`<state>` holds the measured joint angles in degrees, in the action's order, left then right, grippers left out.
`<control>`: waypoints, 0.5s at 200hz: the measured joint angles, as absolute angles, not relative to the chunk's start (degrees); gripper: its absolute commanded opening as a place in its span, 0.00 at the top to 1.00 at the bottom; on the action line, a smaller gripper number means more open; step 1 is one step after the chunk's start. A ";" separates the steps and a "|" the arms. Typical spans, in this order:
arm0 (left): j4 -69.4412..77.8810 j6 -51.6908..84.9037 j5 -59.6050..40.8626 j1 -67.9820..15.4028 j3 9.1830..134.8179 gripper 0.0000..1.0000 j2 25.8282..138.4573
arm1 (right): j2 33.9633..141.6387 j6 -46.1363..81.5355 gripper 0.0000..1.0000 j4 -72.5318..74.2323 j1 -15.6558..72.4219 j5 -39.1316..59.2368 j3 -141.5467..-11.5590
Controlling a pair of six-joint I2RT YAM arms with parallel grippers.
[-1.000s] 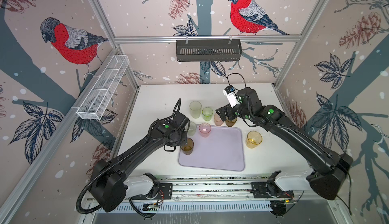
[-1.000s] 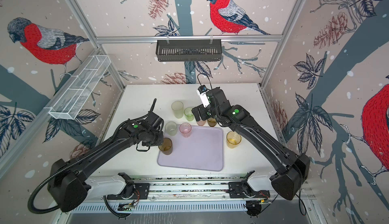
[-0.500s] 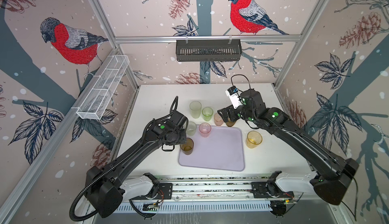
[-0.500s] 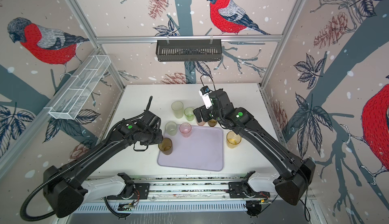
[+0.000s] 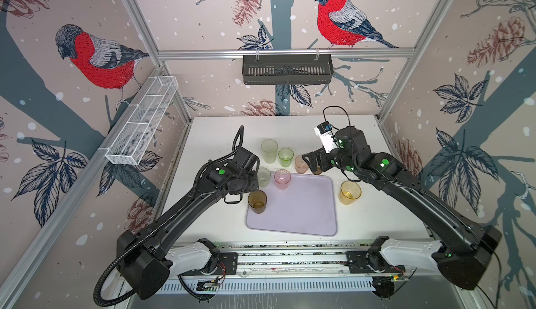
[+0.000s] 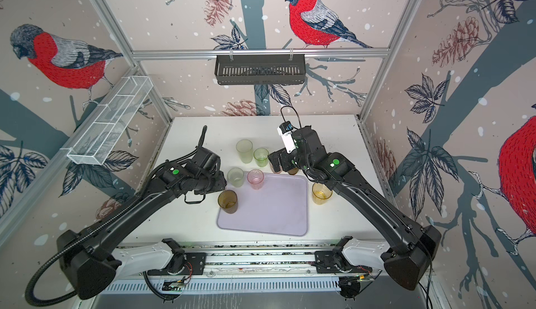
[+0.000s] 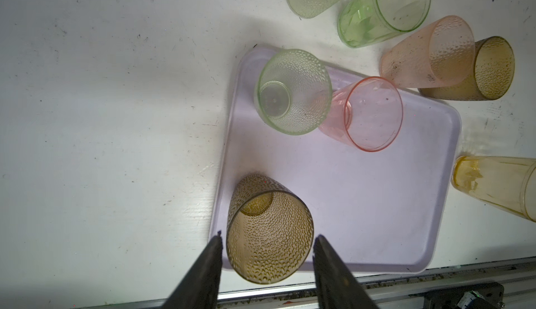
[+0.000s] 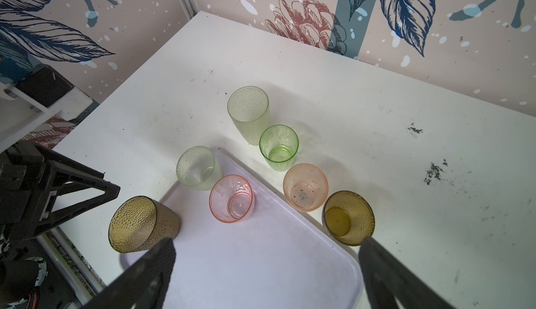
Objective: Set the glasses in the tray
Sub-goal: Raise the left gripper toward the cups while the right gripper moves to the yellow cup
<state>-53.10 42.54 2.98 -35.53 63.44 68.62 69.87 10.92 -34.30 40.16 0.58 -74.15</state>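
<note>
— Left gripper point(image 7: 266, 236)?
— Parted, fingers risen clear of the brown glass point(image 7: 268, 229), which stands on the tray point(image 5: 304, 211)'s left edge, mid-frame in both top views.
— Right gripper point(image 8: 265, 243)?
— Spread wide over the tray's far rim.

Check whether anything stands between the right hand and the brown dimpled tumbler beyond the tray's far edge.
Nothing visible does. The open right hand hovers by the far edge of the pale lilac tray, and the brown dimpled tumbler stands past one fingertip. The peach dimpled tumbler stands close beside it, not between.
</note>
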 measured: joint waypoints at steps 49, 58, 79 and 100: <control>-52.95 41.89 2.66 -35.53 64.47 0.37 68.64 | 69.10 13.82 0.00 -36.01 40.14 -0.30 -73.28; -52.77 41.50 2.33 -35.53 64.69 0.36 68.66 | 69.10 15.03 0.00 -36.23 40.10 -0.56 -73.28; -52.25 40.14 1.48 -35.53 65.52 0.35 68.97 | 69.21 16.49 0.00 -36.60 40.10 -1.87 -73.23; -51.59 38.65 1.26 -35.53 66.37 0.35 69.19 | 69.97 18.02 0.00 -38.33 39.94 -3.42 -73.67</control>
